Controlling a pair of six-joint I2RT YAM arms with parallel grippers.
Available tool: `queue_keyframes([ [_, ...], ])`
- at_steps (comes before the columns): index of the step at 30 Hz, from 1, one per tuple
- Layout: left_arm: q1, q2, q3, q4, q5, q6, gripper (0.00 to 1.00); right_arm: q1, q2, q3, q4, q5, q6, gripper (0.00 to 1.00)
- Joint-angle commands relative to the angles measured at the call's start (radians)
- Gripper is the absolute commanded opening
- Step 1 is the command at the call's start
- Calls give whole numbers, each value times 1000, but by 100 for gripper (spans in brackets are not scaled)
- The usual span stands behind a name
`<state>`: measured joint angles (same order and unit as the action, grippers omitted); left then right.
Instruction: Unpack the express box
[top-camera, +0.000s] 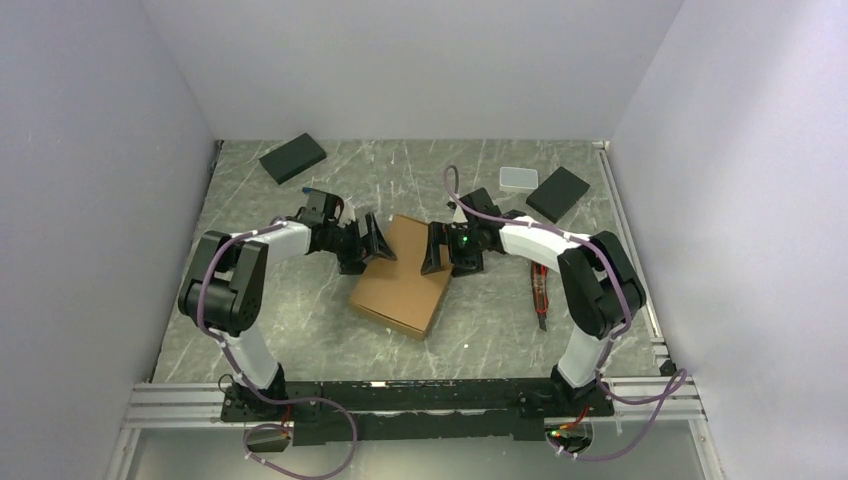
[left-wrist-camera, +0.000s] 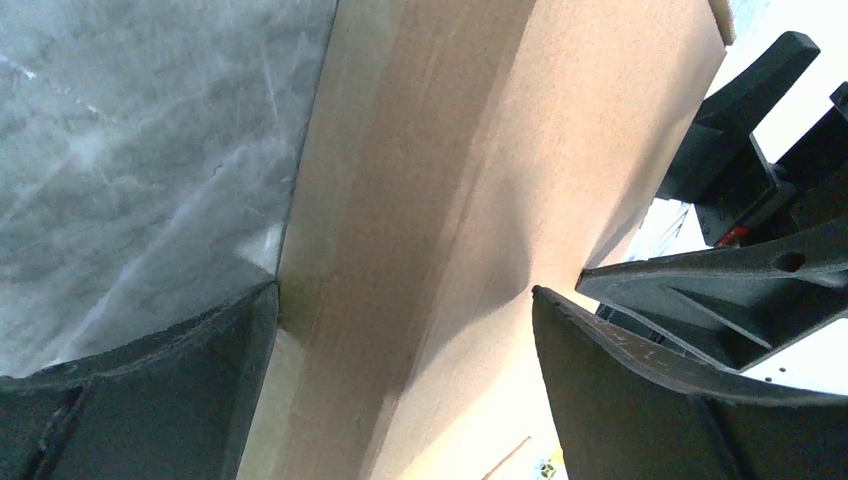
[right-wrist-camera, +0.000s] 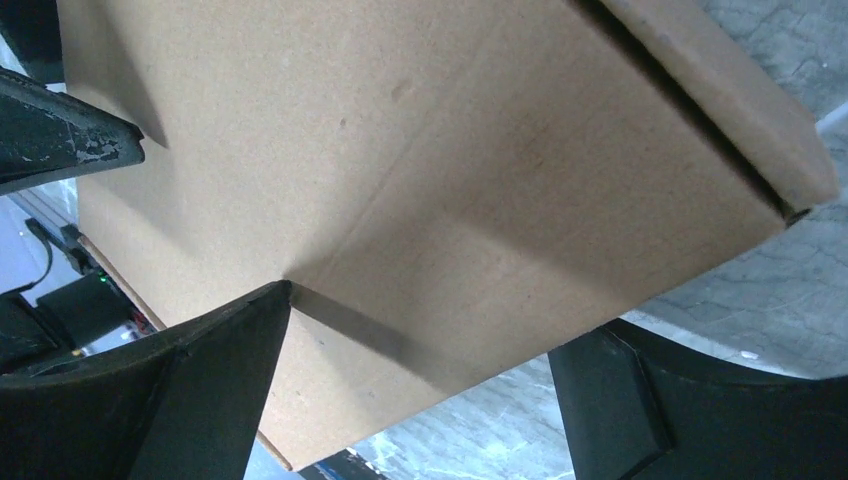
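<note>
No text, label, brand, number or sign can be read in any view. The express box (top-camera: 402, 278) presents plain brown cardboard. Black blocks (top-camera: 292, 158) and white case (top-camera: 518, 179) near the tabletop's far edge: surfaces too small to read.

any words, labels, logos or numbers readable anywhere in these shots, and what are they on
None can be read.
The express box shows plain brown cardboard with no print in any view.
The far-left black block, far-right black block and small white case show no marks; they are too small to rule out fine print.
</note>
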<state>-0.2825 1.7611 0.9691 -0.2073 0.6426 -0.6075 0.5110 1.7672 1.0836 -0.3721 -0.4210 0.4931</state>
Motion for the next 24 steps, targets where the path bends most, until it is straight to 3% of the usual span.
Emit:
queue_keyframes([
  [1, 9, -45, -37, 100, 132, -81, 99, 8, -46, -51, 97, -7, -57, 100],
  [7, 29, -15, -35, 143, 169, -100, 100, -12, -98, -193, 190, -85, -12, 100],
  [12, 28, 10, -38, 180, 217, -134, 97, -13, -108, -266, 297, -148, 34, 93],
  [24, -15, -108, -27, 141, 228, -200, 94, -12, -15, -187, 472, -261, 100, 84],
])
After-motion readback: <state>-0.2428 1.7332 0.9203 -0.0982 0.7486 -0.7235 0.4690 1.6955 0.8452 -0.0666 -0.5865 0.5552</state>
